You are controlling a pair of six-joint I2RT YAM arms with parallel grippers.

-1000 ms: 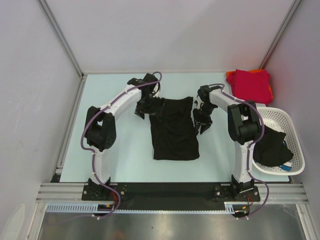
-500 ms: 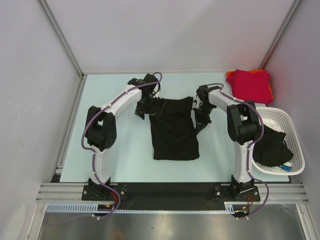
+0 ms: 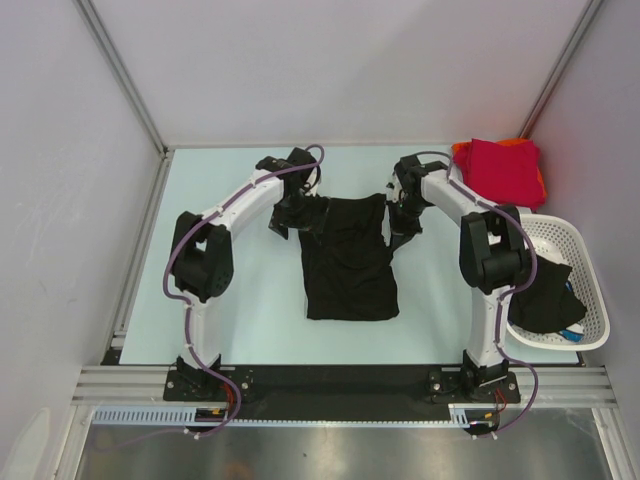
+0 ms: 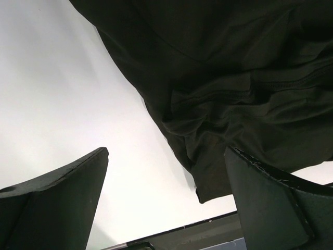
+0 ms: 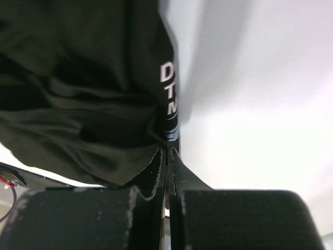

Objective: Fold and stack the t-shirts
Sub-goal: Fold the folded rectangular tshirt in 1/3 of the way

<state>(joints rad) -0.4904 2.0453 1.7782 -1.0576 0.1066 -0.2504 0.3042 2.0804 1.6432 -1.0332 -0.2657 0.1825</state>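
Pinching the black t-shirt, the right tool looks clamped only wrist-side; left tool gapes wide

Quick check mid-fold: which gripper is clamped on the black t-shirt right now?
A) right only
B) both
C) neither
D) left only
A: in the right wrist view the right gripper is pinched shut on a fold of the black t-shirt, while the left gripper stands wide open, with the cloth lying loose between its fingers.

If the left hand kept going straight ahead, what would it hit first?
Probably the black t-shirt: its bunched edge lies just ahead of the open left hand, though depth is unclear.
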